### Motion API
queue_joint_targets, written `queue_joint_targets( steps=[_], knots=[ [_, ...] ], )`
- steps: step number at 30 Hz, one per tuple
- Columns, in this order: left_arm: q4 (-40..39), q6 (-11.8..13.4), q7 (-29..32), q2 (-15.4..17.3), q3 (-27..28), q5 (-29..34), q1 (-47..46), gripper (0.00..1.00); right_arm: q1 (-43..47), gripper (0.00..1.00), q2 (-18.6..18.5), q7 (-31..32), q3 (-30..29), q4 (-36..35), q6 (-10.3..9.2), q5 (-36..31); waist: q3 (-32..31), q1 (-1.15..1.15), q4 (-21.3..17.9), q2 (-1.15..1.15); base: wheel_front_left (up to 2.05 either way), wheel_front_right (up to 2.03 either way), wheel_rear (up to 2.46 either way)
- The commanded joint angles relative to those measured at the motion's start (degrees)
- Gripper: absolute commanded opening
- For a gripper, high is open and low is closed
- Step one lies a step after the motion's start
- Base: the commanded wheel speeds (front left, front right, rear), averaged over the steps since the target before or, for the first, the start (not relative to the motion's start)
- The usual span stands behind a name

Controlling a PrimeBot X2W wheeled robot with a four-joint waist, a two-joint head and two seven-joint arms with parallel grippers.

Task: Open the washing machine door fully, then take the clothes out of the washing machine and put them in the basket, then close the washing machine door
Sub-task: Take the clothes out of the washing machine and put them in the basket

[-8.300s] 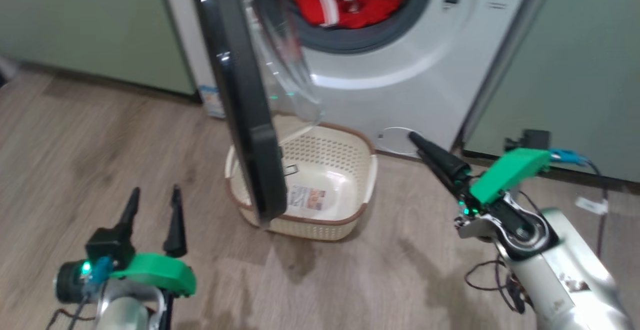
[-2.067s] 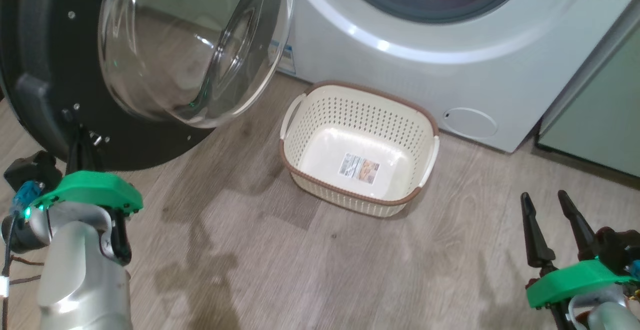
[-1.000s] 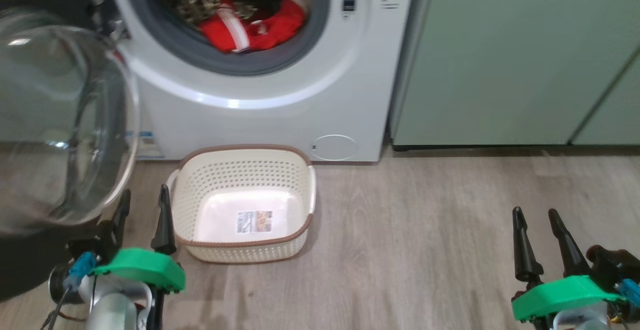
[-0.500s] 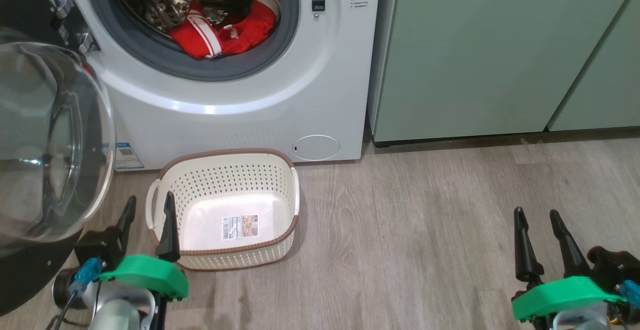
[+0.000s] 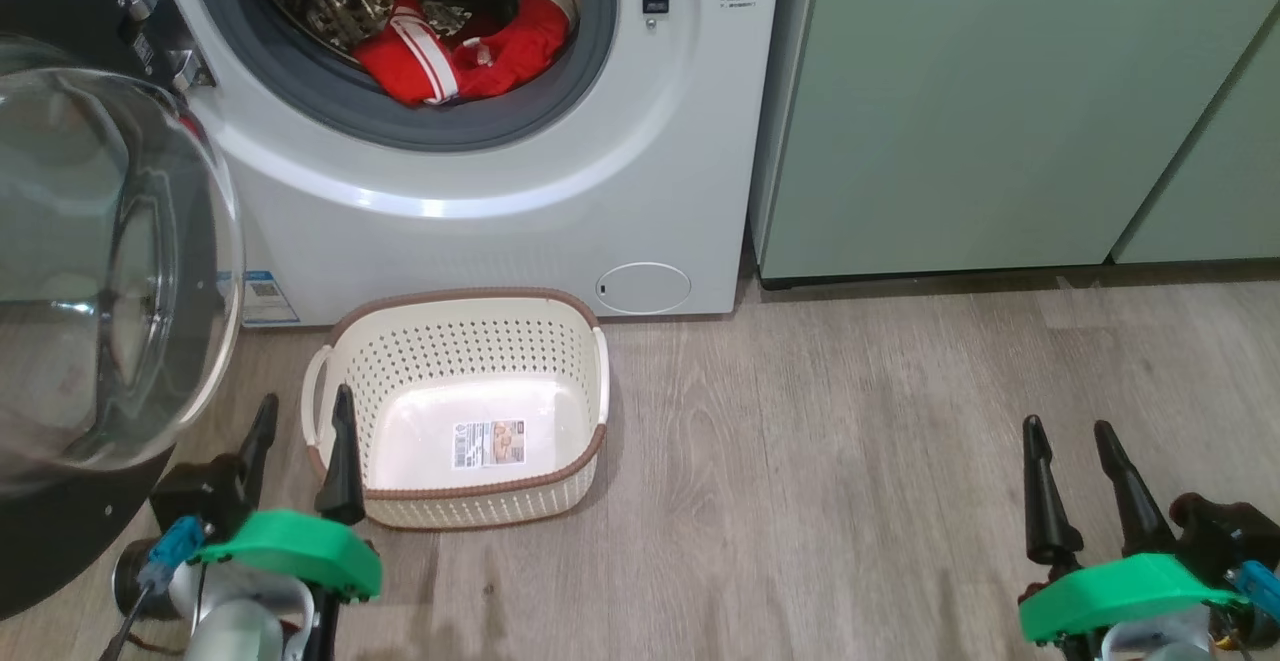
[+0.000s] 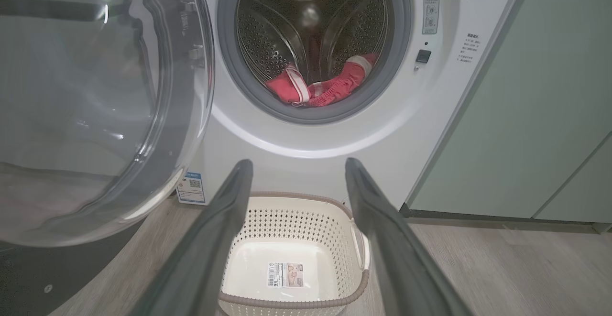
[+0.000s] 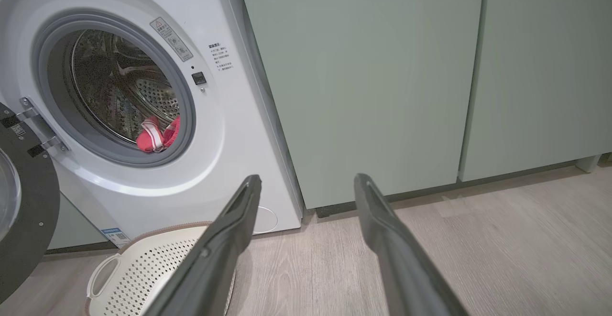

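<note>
Hovering open, holding nothing: left tool (image 5: 306, 399) just beside the basket (image 5: 470, 299), right tool (image 5: 1065, 426) well apart. Red clothes (image 5: 465, 46) lie inside the washing machine (image 5: 520, 211); washing machine door (image 5: 110, 271) stands open, left.

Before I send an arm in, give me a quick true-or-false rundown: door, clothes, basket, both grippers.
1. The door is swung open, at the left of the washer. True.
2. The red clothes lie inside the washer. True.
3. The basket has one red garment in it. False: it holds no clothes, and a label sticker shows on its bare bottom.
4. The left gripper is shut on the basket's rim. False: its fingers are spread apart and hold nothing.
5. The right gripper is open and holds nothing. True.
</note>
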Motion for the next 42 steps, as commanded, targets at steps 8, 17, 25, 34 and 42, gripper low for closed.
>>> queue_joint_targets(
  steps=[8,17,25,34,42],
  knots=[
    [-1.53,-0.35,-0.38,1.55,0.52,-0.59,-3.23,1.00,-1.47,1.00,-0.07,-0.36,1.81,-1.56,-0.04,0.05,0.31,0.00,0.04,0.00,1.51,-1.51,0.00],
    [-1.29,-0.35,-0.38,1.53,-0.02,-1.15,-3.56,1.00,-1.49,1.00,-0.18,-0.36,1.93,-1.52,-0.04,-0.02,0.34,0.00,0.37,0.00,2.13,-2.13,0.00],
    [-1.60,-0.35,-0.38,1.55,0.15,-0.18,-3.29,1.00,-1.54,1.00,-0.18,-0.36,2.03,-1.63,-0.04,-0.04,0.41,0.00,0.70,0.00,1.62,-1.62,0.00],
    [-0.07,-0.35,-0.38,1.01,-1.01,-0.12,-3.02,1.00,-1.84,1.00,-0.25,-0.36,2.50,-1.52,-0.04,0.01,0.83,0.00,0.54,0.00,0.41,-0.41,0.00],
    [9.86,-0.35,0.83,2.41,-7.12,-1.44,-9.47,1.00,-2.92,1.00,-0.64,-0.36,2.93,-1.88,-0.04,0.03,4.13,0.00,-0.38,0.00,0.00,0.00,0.00]
  ],
)
